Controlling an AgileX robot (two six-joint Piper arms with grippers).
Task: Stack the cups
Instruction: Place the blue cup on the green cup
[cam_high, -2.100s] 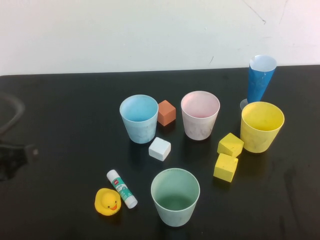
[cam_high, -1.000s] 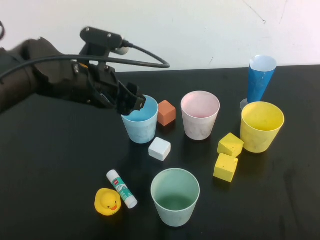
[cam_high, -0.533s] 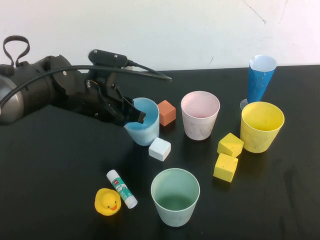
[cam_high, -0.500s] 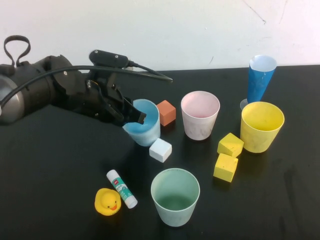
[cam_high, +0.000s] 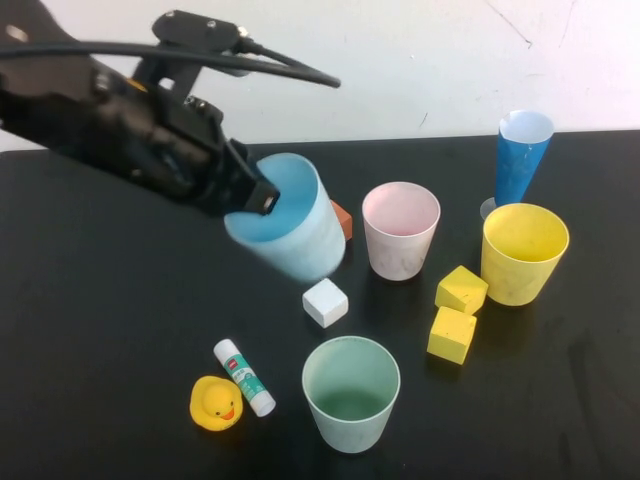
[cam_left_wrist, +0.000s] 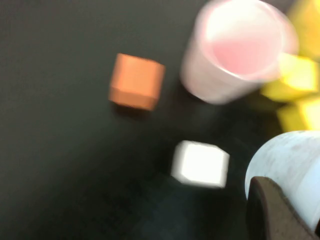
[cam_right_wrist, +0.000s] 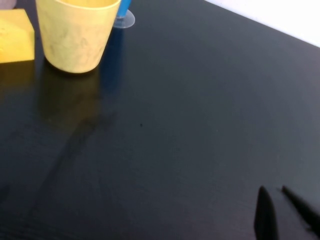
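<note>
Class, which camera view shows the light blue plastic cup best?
The high view: the light blue plastic cup shows whole, tilted, held off the table by the left gripper. The left wrist view catches only part of its wall; the right wrist view misses it.

- My left gripper (cam_high: 262, 199), matt black, clamps the light blue cup (cam_high: 290, 232), matt plastic, above the glossy black table (cam_high: 120, 330).
- Beside that cup, the pink cup (cam_high: 400, 230) looks matt plastic.
- My right gripper (cam_right_wrist: 280, 210) is matt black too.
</note>
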